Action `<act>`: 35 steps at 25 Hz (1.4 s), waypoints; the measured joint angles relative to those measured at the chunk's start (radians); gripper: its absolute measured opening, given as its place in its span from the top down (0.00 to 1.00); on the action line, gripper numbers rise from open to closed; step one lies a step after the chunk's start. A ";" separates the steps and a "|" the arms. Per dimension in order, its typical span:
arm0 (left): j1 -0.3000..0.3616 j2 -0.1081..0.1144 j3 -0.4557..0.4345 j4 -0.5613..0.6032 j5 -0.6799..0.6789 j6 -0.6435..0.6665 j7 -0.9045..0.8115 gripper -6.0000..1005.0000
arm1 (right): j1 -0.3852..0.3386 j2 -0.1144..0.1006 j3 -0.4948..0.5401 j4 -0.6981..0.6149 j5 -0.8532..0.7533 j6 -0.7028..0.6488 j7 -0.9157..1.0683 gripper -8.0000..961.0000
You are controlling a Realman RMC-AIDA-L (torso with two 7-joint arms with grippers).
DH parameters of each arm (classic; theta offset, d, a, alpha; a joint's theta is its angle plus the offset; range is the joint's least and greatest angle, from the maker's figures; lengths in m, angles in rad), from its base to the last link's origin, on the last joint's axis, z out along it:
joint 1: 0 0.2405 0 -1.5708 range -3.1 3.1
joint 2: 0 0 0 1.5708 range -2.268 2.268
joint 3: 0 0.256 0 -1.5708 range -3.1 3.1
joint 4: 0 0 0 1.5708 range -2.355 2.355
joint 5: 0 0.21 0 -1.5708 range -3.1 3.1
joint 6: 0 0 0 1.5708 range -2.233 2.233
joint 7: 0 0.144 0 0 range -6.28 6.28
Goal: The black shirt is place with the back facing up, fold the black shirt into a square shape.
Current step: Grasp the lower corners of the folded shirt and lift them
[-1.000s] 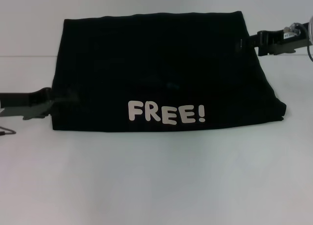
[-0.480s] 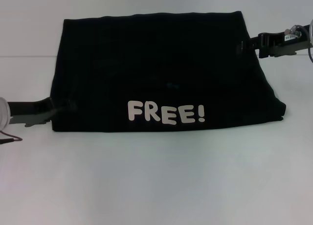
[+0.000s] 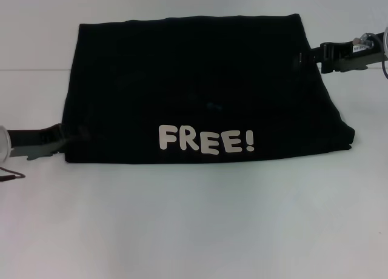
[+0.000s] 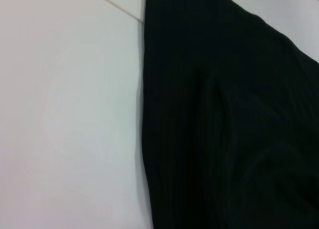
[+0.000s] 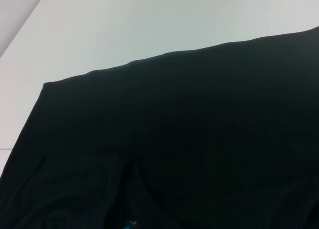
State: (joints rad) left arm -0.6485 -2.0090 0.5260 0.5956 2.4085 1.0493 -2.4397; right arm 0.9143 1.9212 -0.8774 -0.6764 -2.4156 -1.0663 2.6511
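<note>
White and bare, the table (image 3: 194, 224) carries the black shirt (image 3: 194, 79) across its far half, folded into a broad block that widens toward the near edge. White lettering (image 3: 206, 139) reading "FREE!" runs along the shirt's near edge, slightly right of its middle. The left pincer (image 3: 63, 136) sits at the shirt's near left corner, its tip meeting the cloth there; dark fingers against dark fabric make it impossible to tell whether they are spread or pinching the hem. The right pincer (image 3: 303, 56) reaches in at the shirt's right edge, toward the far corner, and its tip likewise merges with the black cloth, so how it stands cannot be told either. Both arms are cut off by the picture edges. In the left wrist view, only the shirt's edge (image 4: 144, 114) against the table shows, with soft wrinkles in the fabric and no fingers visible. The right wrist view is nearly filled with the shirt (image 5: 189, 149), one hem line crossing the pale table, and again no fingers appear.
</note>
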 joint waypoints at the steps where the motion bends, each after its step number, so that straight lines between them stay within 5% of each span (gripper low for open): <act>1: -0.001 -0.002 0.003 -0.002 0.000 0.000 0.003 0.32 | 0.000 0.000 0.000 0.000 0.000 0.000 0.000 0.16; 7: -0.006 -0.009 0.046 -0.003 0.000 0.000 0.005 0.33 | -0.002 0.001 0.000 0.000 0.002 0.002 0.000 0.16; 24: -0.008 -0.012 0.044 0.020 -0.012 0.026 -0.004 0.74 | -0.014 -0.007 0.000 -0.009 -0.006 -0.071 -0.009 0.16; 29: -0.010 -0.011 0.042 0.024 -0.018 0.036 -0.004 0.96 | -0.050 -0.019 0.000 -0.012 -0.079 -0.137 -0.018 0.16; 35: -0.017 -0.011 0.040 0.021 -0.021 0.023 -0.005 0.99 | -0.125 -0.005 0.030 -0.011 -0.077 -0.118 -0.105 0.16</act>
State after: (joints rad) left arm -0.6660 -2.0202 0.5663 0.6166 2.3879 1.0726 -2.4449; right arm 0.7897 1.9161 -0.8476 -0.6873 -2.4929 -1.1842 2.5457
